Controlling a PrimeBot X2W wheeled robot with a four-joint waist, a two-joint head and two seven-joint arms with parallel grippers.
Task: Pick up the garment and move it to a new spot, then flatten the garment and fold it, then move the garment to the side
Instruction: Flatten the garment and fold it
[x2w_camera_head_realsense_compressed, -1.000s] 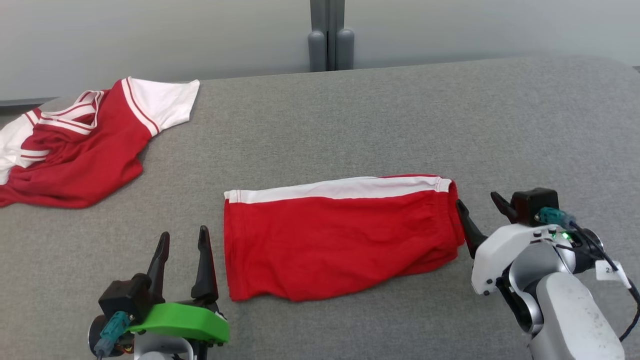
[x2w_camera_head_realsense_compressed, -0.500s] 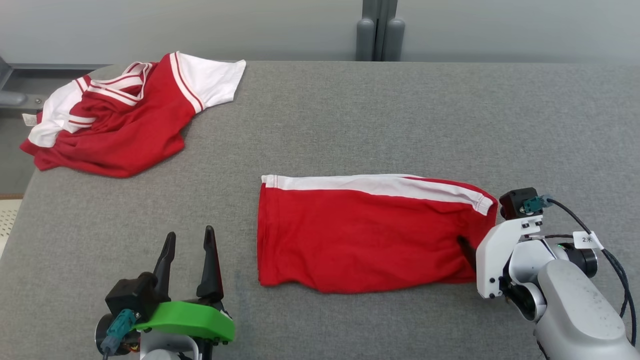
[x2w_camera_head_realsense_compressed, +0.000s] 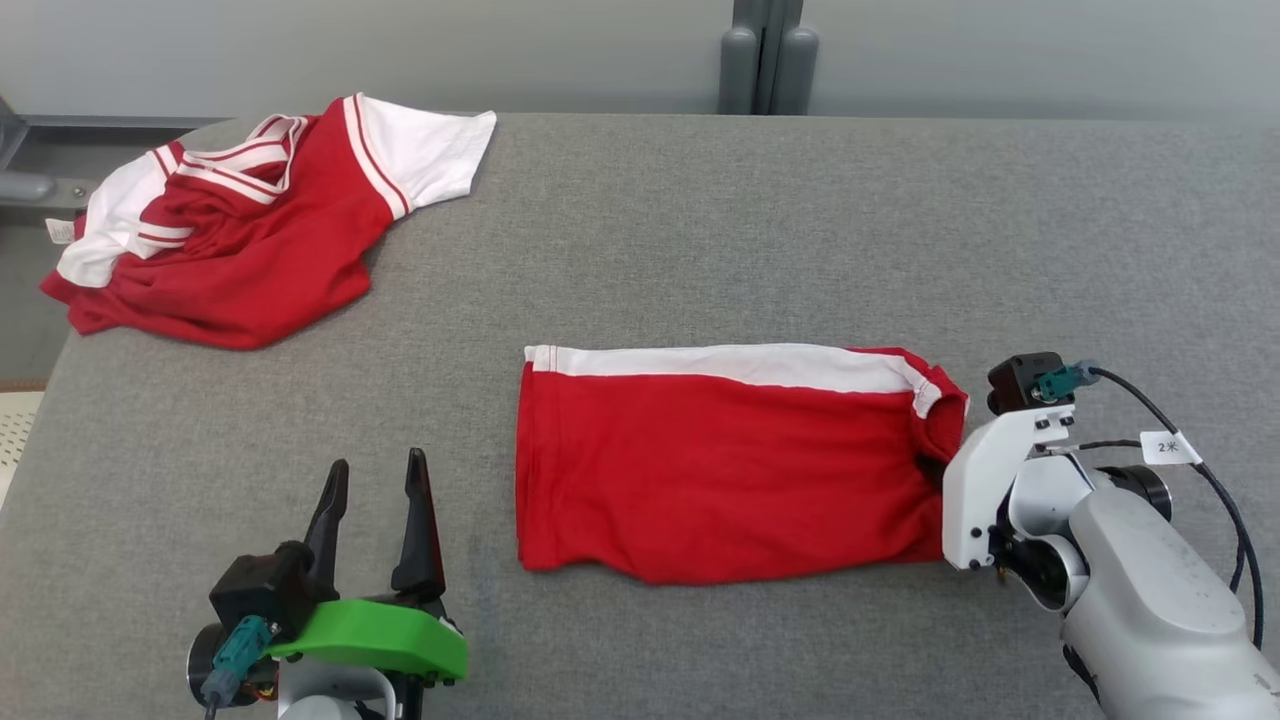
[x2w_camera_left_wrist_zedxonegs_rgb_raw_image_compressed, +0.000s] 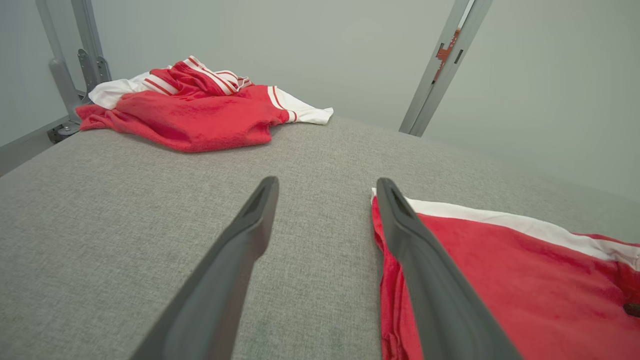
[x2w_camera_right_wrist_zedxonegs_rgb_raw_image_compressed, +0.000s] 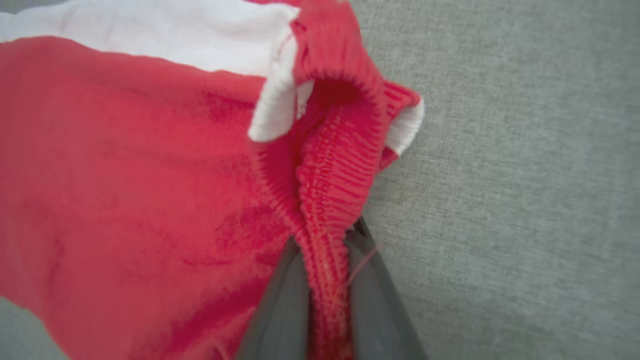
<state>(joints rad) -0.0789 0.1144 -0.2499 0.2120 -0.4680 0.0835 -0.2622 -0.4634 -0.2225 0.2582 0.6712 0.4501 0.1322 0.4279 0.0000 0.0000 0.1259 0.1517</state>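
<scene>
- The red shorts (x2w_camera_head_realsense_compressed: 720, 470) are lying flat and already doubled over on the grey padded table (x2w_camera_head_realsense_compressed: 700, 220). They sit a bit right of the middle, with the white side stripe running along the far edge.
- Looks like thin jersey knit, so light, floppy and zero stiffness. Whatever part isn't held is going to sag and trail, and that fuzzy table cover probably grabs the cloth if it gets dragged.
- Best handle is the elastic waistband (x2w_camera_right_wrist_zedxonegs_rgb_raw_image_compressed: 332, 185) at the right end. It's ribbed, thick and bunchy, so way less likely to slip out than a single layer of the leg.
- The right gripper (x2w_camera_right_wrist_zedxonegs_rgb_raw_image_compressed: 326, 250) is at that right end, clamped on the waistband. In the right wrist view the ribbed band runs straight down between the two dark fingers and gets pinched there. Can't tell if it has every layer or just some.
- The left gripper (x2w_camera_head_realsense_compressed: 377, 462) is empty with its fingers spread apart. It sits near and to the left of the shorts, just beside the leg-hem end and not touching, as far as the head view shows.
- With only one end held, the shorts would likely hang long and unfold. The left hem edge looks like the obvious second spot to grab.
- There's also a crumpled red-and-white shirt (x2w_camera_head_realsense_compressed: 250, 240) on the far left corner, well apart from all this.
</scene>
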